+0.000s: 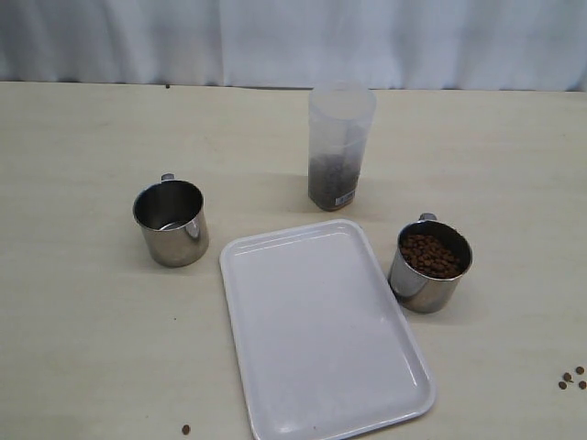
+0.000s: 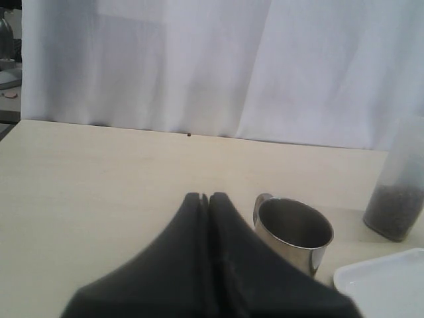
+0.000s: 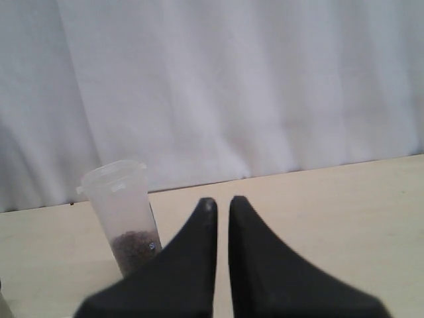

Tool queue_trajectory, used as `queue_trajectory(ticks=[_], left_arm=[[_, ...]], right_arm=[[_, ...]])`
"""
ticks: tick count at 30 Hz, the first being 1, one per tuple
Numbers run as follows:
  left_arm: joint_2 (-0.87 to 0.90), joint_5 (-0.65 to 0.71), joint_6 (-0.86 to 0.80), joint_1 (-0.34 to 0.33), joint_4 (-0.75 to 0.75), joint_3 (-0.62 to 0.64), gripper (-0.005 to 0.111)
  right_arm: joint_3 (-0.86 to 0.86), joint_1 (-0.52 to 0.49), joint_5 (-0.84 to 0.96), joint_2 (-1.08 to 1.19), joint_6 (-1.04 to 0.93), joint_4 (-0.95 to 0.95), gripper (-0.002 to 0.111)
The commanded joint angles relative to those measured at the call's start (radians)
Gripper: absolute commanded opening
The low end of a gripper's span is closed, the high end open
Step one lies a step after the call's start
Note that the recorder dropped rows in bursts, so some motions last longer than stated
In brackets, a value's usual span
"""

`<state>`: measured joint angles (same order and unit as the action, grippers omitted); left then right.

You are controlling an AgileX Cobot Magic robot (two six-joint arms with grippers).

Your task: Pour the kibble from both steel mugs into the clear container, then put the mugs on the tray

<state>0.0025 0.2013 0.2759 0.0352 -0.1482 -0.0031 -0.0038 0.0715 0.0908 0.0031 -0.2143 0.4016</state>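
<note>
Beside the flat white tray (image 1: 321,367), left shiny steel mug (image 1: 171,223) sits empty, right mug (image 1: 429,266) unpoured; left pincer (image 2: 205,197) and right pincer (image 3: 219,201) clenched, empty.

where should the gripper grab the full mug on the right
Probably its small handle, which sticks out on the far side of the right steel mug, toward the curtain. Come from the right, away from the tray. The mug stands upright with kibble near its rim, so a rim pinch would dip into the pellets.
</note>
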Motion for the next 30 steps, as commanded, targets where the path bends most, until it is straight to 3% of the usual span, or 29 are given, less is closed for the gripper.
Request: queue_trajectory(ticks=[1,18,25,30], left_arm=[[-0.002,-0.004,0.005,0.001,0.001,0.003,0.000],[-0.002,-0.004,0.005,0.001,0.001,0.003,0.000],[-0.002,-0.004,0.005,0.001,0.001,0.003,0.000],[-0.002,-0.004,0.005,0.001,0.001,0.003,0.000]], right_arm=[[0.004,0.001,0.001,-0.003,-0.010,0.010,0.005],[0.004,0.016,-0.071,0.414,-0.006,0.058,0.005],[0.004,0.283,-0.131,0.436,-0.037,0.052,0.005],[0.004,0.409,-0.230,0.634,-0.037,0.052,0.005]])
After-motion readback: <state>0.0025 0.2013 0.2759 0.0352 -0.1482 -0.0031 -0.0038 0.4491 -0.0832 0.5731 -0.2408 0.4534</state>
